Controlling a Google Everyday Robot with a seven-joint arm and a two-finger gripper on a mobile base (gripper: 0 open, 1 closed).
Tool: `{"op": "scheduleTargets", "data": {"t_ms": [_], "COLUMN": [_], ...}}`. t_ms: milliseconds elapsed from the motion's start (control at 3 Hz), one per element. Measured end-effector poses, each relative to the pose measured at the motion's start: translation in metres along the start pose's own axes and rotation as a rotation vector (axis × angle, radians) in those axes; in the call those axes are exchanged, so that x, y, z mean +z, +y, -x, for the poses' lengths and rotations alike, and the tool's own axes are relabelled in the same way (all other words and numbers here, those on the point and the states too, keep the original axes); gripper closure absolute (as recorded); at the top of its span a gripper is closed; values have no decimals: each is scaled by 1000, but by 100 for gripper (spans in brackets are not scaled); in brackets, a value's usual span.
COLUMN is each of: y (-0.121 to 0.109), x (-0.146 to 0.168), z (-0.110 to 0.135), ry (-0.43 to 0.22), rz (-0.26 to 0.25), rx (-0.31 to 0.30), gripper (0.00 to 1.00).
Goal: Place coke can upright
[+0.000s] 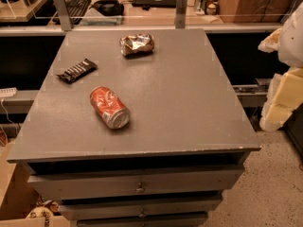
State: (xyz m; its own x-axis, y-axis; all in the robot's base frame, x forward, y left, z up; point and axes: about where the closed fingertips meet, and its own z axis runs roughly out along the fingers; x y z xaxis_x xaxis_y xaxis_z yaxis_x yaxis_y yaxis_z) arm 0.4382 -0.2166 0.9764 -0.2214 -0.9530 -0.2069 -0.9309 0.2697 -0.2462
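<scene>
The coke can (109, 107) lies on its side on the grey tabletop (189, 93), left of centre and towards the front. It is red with white script, and its silver end points to the front right. My gripper (282, 96) shows as pale blocky parts at the right edge of the camera view. It is beyond the table's right side, well apart from the can and touching nothing on the table.
A crumpled silver-and-orange wrapper (137, 44) lies at the back centre. A flat dark candy bar (77, 70) lies at the left. The table has drawers (139, 186) in front. A desk with a keyboard (75, 4) stands behind. A cardboard box (14, 193) sits on the floor to the left.
</scene>
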Motion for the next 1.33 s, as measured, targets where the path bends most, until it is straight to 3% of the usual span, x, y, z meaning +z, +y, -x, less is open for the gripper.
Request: {"op": "scheduleTargets", "data": {"t_ms": [333,667,1000,1333], "y": [0,4,11,14], "x": [0,9,47,84], "z": [1,25,91,139], "ry": [-3,-41,-83,-87], "rz": [-2,19,55,79], "rx": [0,-18,-17,32], "gripper": [0,0,0,0]}}
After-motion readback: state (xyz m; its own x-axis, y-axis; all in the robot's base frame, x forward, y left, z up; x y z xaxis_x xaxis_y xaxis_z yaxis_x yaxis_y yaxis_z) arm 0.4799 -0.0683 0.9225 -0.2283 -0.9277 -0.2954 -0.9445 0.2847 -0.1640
